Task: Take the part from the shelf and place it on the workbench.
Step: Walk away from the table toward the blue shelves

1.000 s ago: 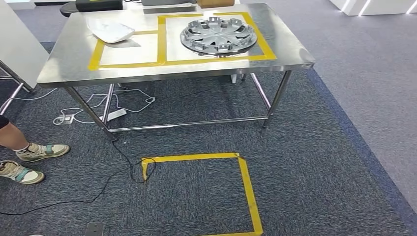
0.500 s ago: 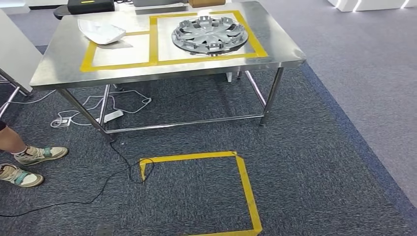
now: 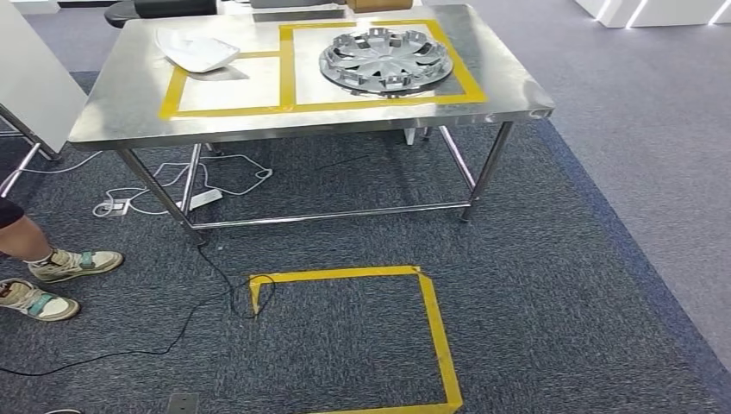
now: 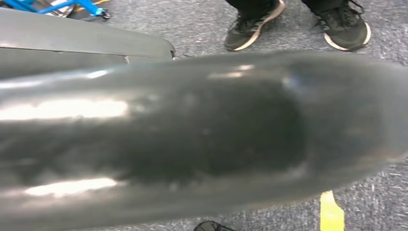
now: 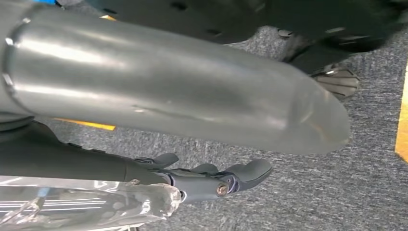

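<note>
So the only thing that's changed in the last second is the view itself. The whole picture swung a bit one way and then back, which is the robot's head or body swaying. Nothing on the stainless steel surface [image 3: 129, 112] moved relative to its yellow tape outlines.

Going left to right, a person's beige sneakers [image 3: 52, 280] are on the dark carpet off the surface's left end. The white curved plastic shell [image 3: 196, 48] sits at the far left corner, just overlapping the left taped box. The round silver wheel cover [image 3: 385, 60] lies flat inside the right taped box, toward the far edge. On the floor in front there's a yellow taped square [image 3: 435, 332], and the robot stands well back from the surface.

In the wrist view, the right hand [image 5: 216, 178] has its dark fingers stretched out loosely with nothing in them. I can't tell what the left hand is doing.

My read is that the wheel cover is the part and it's already down on the surface. With an empty hand and that sway, the robot looks to be walking, either finished or off for another.
</note>
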### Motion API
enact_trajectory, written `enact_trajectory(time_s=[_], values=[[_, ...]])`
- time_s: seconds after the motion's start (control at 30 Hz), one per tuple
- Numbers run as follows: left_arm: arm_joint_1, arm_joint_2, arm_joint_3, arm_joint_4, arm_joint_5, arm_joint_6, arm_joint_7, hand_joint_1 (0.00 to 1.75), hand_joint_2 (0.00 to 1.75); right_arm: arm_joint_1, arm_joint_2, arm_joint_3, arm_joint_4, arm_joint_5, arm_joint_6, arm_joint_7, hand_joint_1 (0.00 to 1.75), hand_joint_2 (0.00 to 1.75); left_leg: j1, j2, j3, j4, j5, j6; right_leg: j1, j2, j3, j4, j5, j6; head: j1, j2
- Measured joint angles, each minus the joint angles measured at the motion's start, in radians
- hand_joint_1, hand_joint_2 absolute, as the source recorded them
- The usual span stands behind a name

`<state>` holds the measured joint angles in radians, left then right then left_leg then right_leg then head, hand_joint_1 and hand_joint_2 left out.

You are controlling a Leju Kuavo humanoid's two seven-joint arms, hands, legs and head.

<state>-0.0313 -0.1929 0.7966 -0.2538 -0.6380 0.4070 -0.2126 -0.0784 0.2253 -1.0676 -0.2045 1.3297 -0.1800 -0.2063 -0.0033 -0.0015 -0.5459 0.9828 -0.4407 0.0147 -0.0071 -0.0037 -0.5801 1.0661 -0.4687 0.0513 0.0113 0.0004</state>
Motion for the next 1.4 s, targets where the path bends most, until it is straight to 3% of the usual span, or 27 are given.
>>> enact_trajectory(time_s=[0.07, 0.13, 0.2, 0.3, 0.33, 0.37, 0.4, 0.43, 0.5, 0.57, 0.63, 0.7, 0.73, 0.8, 0.83, 0.87, 0.9, 0.93, 1.0, 1.07, 1.13, 1.2, 1.27, 1.33, 1.37, 1.4], values=[[-0.001, -0.004, 0.002, 0.001, -0.002, 0.006, 0.009, 0.00, 0.00, -0.004, 0.000, -0.004, 0.000, -0.007, 0.003, 0.005, 0.00, 0.00, -0.004, 0.002, -0.002, 0.002, 0.000, -0.008, 0.003, -0.003, 0.028, -0.055, 0.009, -0.006, -0.002, 0.000], [-0.002, -0.006, 0.005, 0.002, -0.007, 0.008, 0.015, 0.00, 0.00, -0.003, 0.000, -0.008, 0.000, -0.012, 0.004, 0.009, 0.00, 0.00, -0.003, 0.004, -0.004, 0.003, 0.001, -0.017, 0.003, 0.004, 0.027, -0.056, 0.013, -0.016, -0.002, 0.000], [-0.003, -0.009, 0.006, 0.004, -0.010, 0.008, 0.016, 0.00, 0.00, -0.002, 0.000, -0.012, 0.000, -0.015, 0.003, 0.017, 0.00, 0.00, -0.001, 0.005, -0.017, 0.032, -0.024, -0.029, 0.000, 0.008, 0.026, -0.059, 0.019, -0.029, -0.004, 0.000], [-0.004, -0.012, 0.011, 0.005, -0.003, -0.005, 0.003, 0.00, 0.00, -0.003, 0.000, -0.019, 0.000, -0.019, -0.004, 0.052, 0.00, 0.00, 0.003, 0.004, -0.097, 0.208, -0.121, -0.042, -0.003, 0.014, 0.019, -0.061, 0.024, -0.038, -0.010, 0.000], [-0.004, -0.013, 0.014, 0.005, 0.003, -0.009, -0.004, 0.00, 0.00, -0.001, 0.000, -0.022, 0.000, -0.022, -0.007, 0.066, 0.00, 0.00, 0.005, 0.004, -0.122, 0.263, -0.140, -0.044, -0.003, 0.017, 0.018, -0.061, 0.025, -0.039, -0.010, 0.000], [-0.003, -0.014, 0.017, 0.005, 0.007, -0.012, -0.008, 0.00, 0.00, 0.001, -0.001, -0.027, 0.000, -0.025, -0.009, 0.077, 0.00, 0.00, 0.005, 0.004, -0.133, 0.288, -0.141, -0.045, -0.003, 0.021, 0.016, -0.061, 0.025, -0.039, -0.010, 0.000], [-0.003, -0.014, 0.020, 0.005, 0.010, -0.013, -0.010, 0.00, 0.00, 0.004, -0.002, -0.031, 0.000, -0.028, -0.010, 0.084, 0.00, 0.00, 0.006, 0.003, -0.125, 0.273, -0.121, -0.044, -0.003, 0.027, 0.016, -0.061, 0.026, -0.037, -0.010, 0.000], [-0.003, -0.015, 0.022, 0.005, 0.010, -0.013, -0.011, 0.00, 0.00, 0.005, -0.002, -0.035, 0.000, -0.031, -0.010, 0.088, 0.00, 0.00, 0.007, -0.001, -0.098, 0.222, -0.088, -0.043, -0.003, 0.035, 0.016, -0.061, 0.027, -0.036, -0.010, 0.000], [-0.003, -0.015, 0.026, 0.005, 0.010, -0.012, -0.011, 0.00, 0.00, 0.004, -0.003, -0.040, 0.000, -0.035, -0.010, 0.092, 0.00, 0.00, 0.011, -0.033, -0.027, 0.082, -0.028, -0.039, -0.003, 0.053, 0.014, -0.058, 0.030, -0.029, -0.009, 0.000], [-0.004, -0.016, 0.031, 0.006, 0.008, -0.010, -0.011, 0.00, 0.00, 0.000, -0.003, -0.045, 0.000, -0.041, -0.012, 0.095, 0.00, 0.00, 0.014, -0.060, 0.007, 0.008, -0.014, -0.035, -0.002, 0.071, 0.006, -0.057, 0.035, -0.017, -0.009, 0.000], [-0.004, -0.017, 0.035, 0.006, 0.007, -0.007, -0.011, 0.00, 0.00, 0.000, -0.003, -0.052, 0.000, -0.045, -0.014, 0.100, 0.00, 0.00, 0.012, -0.048, 0.009, 0.001, -0.015, -0.025, -0.004, 0.088, -0.003, -0.062, 0.041, -0.004, -0.009, 0.000], [-0.005, -0.018, 0.036, 0.006, 0.004, -0.004, -0.011, 0.00, 0.00, 0.005, -0.004, -0.058, -0.001, -0.049, -0.017, 0.109, 0.00, 0.00, 0.013, -0.029, 0.010, -0.003, -0.011, -0.011, -0.005, 0.075, -0.017, -0.042, 0.028, 0.006, -0.005, 0.000], [-0.006, -0.018, 0.037, 0.006, 0.003, -0.002, -0.011, 0.00, 0.00, 0.006, -0.005, -0.061, -0.001, -0.051, -0.018, 0.113, 0.00, 0.00, 0.014, -0.018, 0.010, -0.006, -0.009, -0.004, -0.004, 0.058, -0.038, -0.002, 0.005, 0.010, -0.002, 0.000], [-0.006, -0.019, 0.039, 0.006, 0.000, -0.001, -0.011, 0.00, 0.00, 0.005, -0.004, -0.064, -0.001, -0.053, -0.019, 0.118, 0.00, 0.00, 0.012, 0.004, 0.010, -0.006, -0.010, 0.003, -0.003, 0.023, -0.101, 0.135, -0.064, 0.016, 0.004, 0.000], [-0.005, -0.020, 0.040, 0.006, 0.000, -0.001, -0.011, 0.00, 0.00, 0.004, -0.004, -0.065, -0.001, -0.053, -0.019, 0.119, 0.00, 0.00, 0.010, 0.016, 0.010, -0.005, -0.011, 0.004, -0.004, 0.016, -0.132, 0.201, -0.090, 0.018, 0.004, 0.000], [-0.004, -0.020, 0.041, 0.006, 0.000, -0.001, -0.011, 0.00, 0.00, 0.005, -0.004, -0.066, -0.001, -0.054, -0.019, 0.120, 0.00, 0.00, 0.008, 0.028, 0.011, -0.005, -0.012, 0.005, -0.004, 0.013, -0.147, 0.237, -0.098, 0.019, 0.004, 0.000], [-0.005, -0.020, 0.041, 0.006, 0.000, -0.001, -0.011, 0.00, 0.00, 0.007, -0.004, -0.068, -0.001, -0.054, -0.019, 0.121, 0.00, 0.00, 0.008, 0.038, 0.012, -0.005, -0.013, 0.005, -0.004, 0.011, -0.142, 0.231, -0.086, 0.019, 0.004, 0.000], [-0.005, -0.020, 0.041, 0.006, 0.000, -0.001, -0.011, 0.00, 0.00, 0.008, -0.004, -0.069, -0.001, -0.054, -0.019, 0.122, 0.00, 0.00, 0.008, 0.047, 0.015, -0.005, -0.014, 0.004, -0.004, 0.005, -0.114, 0.183, -0.057, 0.018, 0.004, 0.000], [-0.007, -0.021, 0.041, 0.006, -0.001, -0.001, -0.011, 0.00, 0.00, 0.007, -0.004, -0.071, -0.001, -0.054, -0.019, 0.123, 0.00, 0.00, 0.004, 0.065, 0.022, -0.004, -0.020, -0.003, -0.001, -0.032, -0.031, 0.033, 0.002, 0.013, 0.004, 0.000], [-0.007, -0.020, 0.042, 0.006, -0.002, -0.001, -0.011, 0.00, 0.00, 0.002, -0.004, -0.072, -0.001, -0.055, -0.019, 0.122, 0.00, 0.00, -0.002, 0.079, 0.028, -0.002, -0.024, -0.013, 0.002, -0.057, 0.014, -0.048, 0.022, 0.002, 0.002, 0.000], [-0.009, -0.020, 0.042, 0.006, -0.004, -0.001, -0.011, 0.00, 0.00, 0.000, -0.004, -0.072, -0.001, -0.056, -0.019, 0.120, 0.00, 0.00, -0.004, 0.093, 0.030, -0.003, -0.025, -0.021, 0.004, -0.040, 0.014, -0.051, 0.023, -0.011, 0.001, 0.000], [-0.010, -0.019, 0.042, 0.006, -0.008, -0.001, -0.011, 0.00, 0.00, 0.001, -0.004, -0.073, -0.001, -0.056, -0.020, 0.117, 0.00, 0.00, -0.001, 0.081, 0.027, 0.010, -0.040, -0.033, 0.001, -0.021, 0.010, -0.053, 0.028, -0.024, 0.000, 0.000], [-0.010, -0.018, 0.044, 0.006, -0.012, -0.001, -0.011, 0.00, 0.00, -0.002, -0.004, -0.074, -0.001, -0.056, -0.020, 0.113, 0.00, 0.00, 0.003, 0.038, -0.010, 0.096, -0.096, -0.043, -0.003, -0.001, 0.007, -0.056, 0.033, -0.035, -0.003, 0.000], [-0.009, -0.018, 0.047, 0.006, -0.013, -0.001, -0.011, 0.00, 0.00, -0.004, -0.004, -0.075, -0.001, -0.056, -0.019, 0.108, 0.00, 0.00, 0.004, 0.012, -0.077, 0.235, -0.160, -0.045, -0.004, 0.023, 0.001, -0.056, 0.036, -0.039, -0.004, 0.000], [-0.008, -0.017, 0.048, 0.006, -0.013, -0.001, -0.011, 0.00, 0.00, -0.004, -0.004, -0.075, -0.001, -0.056, -0.019, 0.104, 0.00, 0.00, 0.005, 0.008, -0.100, 0.280, -0.170, -0.045, -0.004, 0.035, 0.000, -0.056, 0.037, -0.040, -0.004, 0.000], [-0.008, -0.017, 0.048, 0.006, -0.014, -0.001, -0.011, 0.00, 0.00, -0.003, -0.004, -0.076, -0.001, -0.056, -0.019, 0.098, 0.00, 0.00, 0.005, 0.006, -0.108, 0.292, -0.160, -0.044, -0.004, 0.049, -0.001, -0.056, 0.038, -0.039, -0.004, 0.000]])
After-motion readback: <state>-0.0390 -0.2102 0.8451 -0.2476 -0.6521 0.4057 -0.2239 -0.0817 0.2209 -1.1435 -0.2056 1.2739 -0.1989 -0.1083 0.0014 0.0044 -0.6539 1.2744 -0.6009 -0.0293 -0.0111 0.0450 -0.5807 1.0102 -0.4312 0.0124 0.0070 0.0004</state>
